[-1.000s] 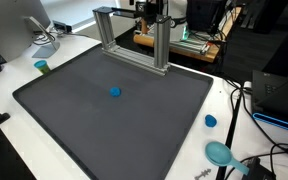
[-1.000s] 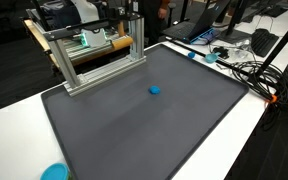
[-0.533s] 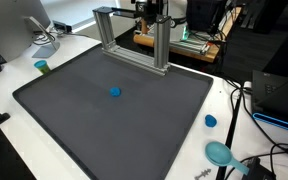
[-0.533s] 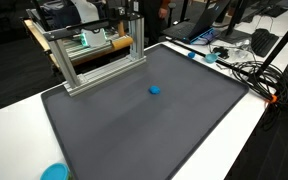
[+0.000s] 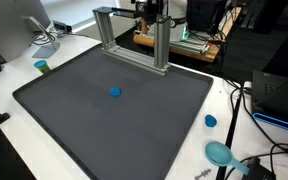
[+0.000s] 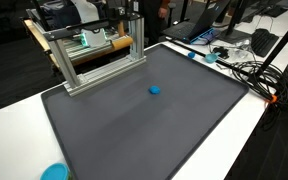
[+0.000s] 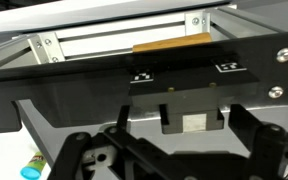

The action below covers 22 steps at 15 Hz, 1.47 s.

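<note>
My gripper (image 5: 150,12) is high at the back of the table, above the aluminium frame (image 5: 162,45); it also shows in an exterior view (image 6: 134,12). In the wrist view its black fingers (image 7: 174,160) are spread wide apart with nothing between them, looking down on the frame's bars (image 7: 124,40) and a dark plate. A small blue object (image 5: 115,93) lies on the dark grey mat (image 5: 84,125), far from the gripper. It shows in both exterior views (image 6: 155,89).
A green cylinder (image 5: 42,67) stands off the mat's edge. A blue cap (image 5: 210,121) and a teal round object (image 5: 220,152) lie on the white table. Cables (image 6: 246,66) run along one side. A monitor (image 5: 9,30) stands at a corner.
</note>
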Tool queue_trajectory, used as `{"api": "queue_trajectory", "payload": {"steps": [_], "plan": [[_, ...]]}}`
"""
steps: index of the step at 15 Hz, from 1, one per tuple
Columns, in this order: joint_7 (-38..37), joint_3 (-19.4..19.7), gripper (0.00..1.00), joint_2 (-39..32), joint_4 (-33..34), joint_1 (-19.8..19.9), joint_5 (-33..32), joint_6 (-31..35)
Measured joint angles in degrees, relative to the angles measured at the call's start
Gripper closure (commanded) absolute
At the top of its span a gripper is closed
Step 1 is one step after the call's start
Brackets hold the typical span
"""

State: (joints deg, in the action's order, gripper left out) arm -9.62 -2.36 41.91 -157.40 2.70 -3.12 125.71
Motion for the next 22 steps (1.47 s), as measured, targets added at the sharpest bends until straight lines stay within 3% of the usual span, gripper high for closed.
{"api": "queue_trajectory", "payload": {"steps": [8, 16, 20, 22], "plan": [[0.12, -0.57, 0.03, 0.13, 0.09, -1.15, 0.09, -0.71], [0.15, -0.78, 0.54, 0.4, 0.46, -1.73, 0.62, -1.77], [0.23, -0.96, 0.39, 0.5, 0.58, -1.36, 0.54, -2.05], [1.45, -1.0, 0.41, 0.49, 0.63, -1.43, 0.51, -2.43]]}}
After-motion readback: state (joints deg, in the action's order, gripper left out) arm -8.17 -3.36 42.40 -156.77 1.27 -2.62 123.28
